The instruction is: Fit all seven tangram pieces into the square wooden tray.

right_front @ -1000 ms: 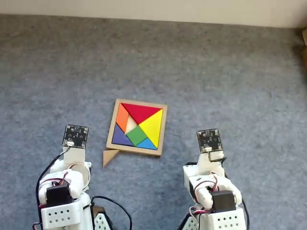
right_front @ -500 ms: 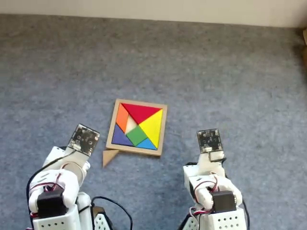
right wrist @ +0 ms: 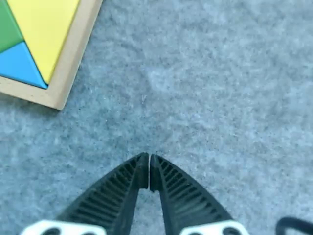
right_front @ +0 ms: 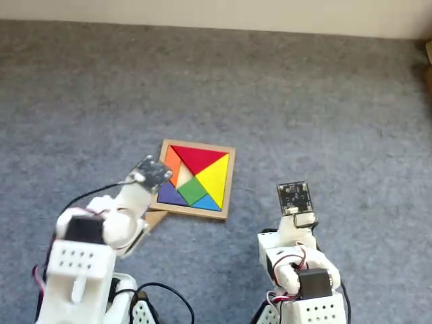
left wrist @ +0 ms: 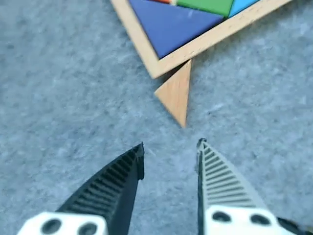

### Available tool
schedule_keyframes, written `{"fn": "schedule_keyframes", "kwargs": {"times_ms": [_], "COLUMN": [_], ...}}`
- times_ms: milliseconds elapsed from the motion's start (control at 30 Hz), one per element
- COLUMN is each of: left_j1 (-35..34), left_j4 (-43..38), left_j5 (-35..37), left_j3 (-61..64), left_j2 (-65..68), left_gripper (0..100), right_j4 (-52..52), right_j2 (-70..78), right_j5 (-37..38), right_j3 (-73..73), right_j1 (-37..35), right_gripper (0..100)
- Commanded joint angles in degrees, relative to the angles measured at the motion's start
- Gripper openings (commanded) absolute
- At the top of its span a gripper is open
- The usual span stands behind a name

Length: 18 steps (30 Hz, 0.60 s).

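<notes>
Left claw spread over grey carpet, near tan triangle lying against tray corner. Right claw pressed together, apart from tray.

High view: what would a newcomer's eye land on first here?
The square wooden tray holding bright coloured pieces, set in the middle of the grey carpet. Next, the plain wooden triangle piece lying on the carpet at the tray's corner nearest the left arm, with the left hand open just short of it.
</notes>
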Motion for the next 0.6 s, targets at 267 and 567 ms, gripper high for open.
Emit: {"fn": "schedule_keyframes", "kwargs": {"times_ms": [267, 567], "left_j1": [6.2, 6.6], "left_j4": [-15.2, -20.3], "left_j5": [8.2, 8.2], "left_j3": [-3.4, -3.4], "left_j2": [21.1, 27.9], "left_gripper": [19, 19], "right_j4": [0.5, 0.5], "right_j2": [-1.3, -1.3], "right_j5": [-0.4, -0.3], "right_j3": [6.0, 6.0], "right_j1": [0.4, 0.4], "right_gripper": [2.7, 2.7]}}
